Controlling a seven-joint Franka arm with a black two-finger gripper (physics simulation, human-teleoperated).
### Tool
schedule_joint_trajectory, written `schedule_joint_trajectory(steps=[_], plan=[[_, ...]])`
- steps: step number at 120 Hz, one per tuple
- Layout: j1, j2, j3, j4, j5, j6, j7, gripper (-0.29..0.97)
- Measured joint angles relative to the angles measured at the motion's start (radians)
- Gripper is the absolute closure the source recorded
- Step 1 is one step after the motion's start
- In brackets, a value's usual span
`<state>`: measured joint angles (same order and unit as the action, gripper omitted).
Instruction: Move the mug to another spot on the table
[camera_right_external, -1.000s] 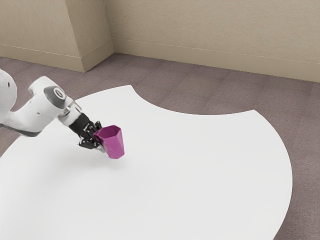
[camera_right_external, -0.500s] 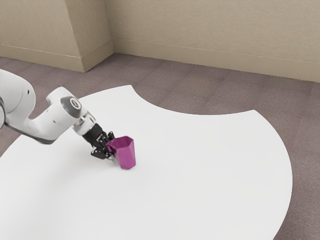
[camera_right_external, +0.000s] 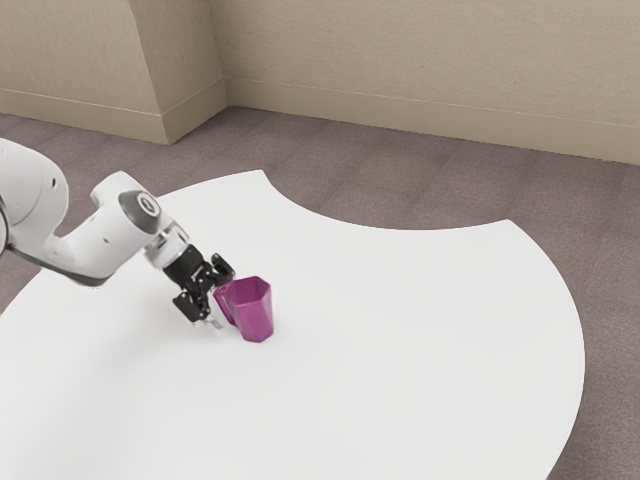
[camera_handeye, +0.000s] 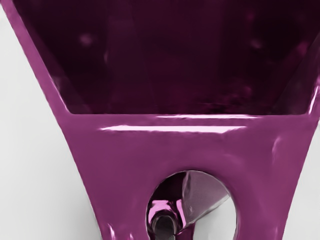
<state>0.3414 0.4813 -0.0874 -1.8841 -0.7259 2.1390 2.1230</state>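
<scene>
The magenta faceted mug stands upright on the white table, left of its middle. My black gripper sits at the mug's side toward the exterior view's left, at the handle. Its fingers are spread apart, one finger above and the other low near the table, so the gripper is open. In the wrist view the mug is right under my hand, with its dark inside, its rim and the handle loop showing.
The white table has a curved edge, with brown carpet beyond it and beige walls behind. Bare tabletop stretches toward the exterior view's right and toward the front of the mug.
My hand carried the mug to the exterior view's right and down onto the table. Since half a second ago the fingers have spread and the mug stands still.
</scene>
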Motion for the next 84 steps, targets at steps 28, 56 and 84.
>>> schedule_joint_trajectory(steps=[28,56,84], plan=[[0.010,-0.223,-0.001,-0.131,0.005,-0.008,-0.008,0.03],[-0.015,-0.370,-0.106,-0.059,0.407,-0.085,-0.199,0.01],[-0.070,-0.374,-0.136,0.160,0.654,-0.301,-0.474,0.00]])
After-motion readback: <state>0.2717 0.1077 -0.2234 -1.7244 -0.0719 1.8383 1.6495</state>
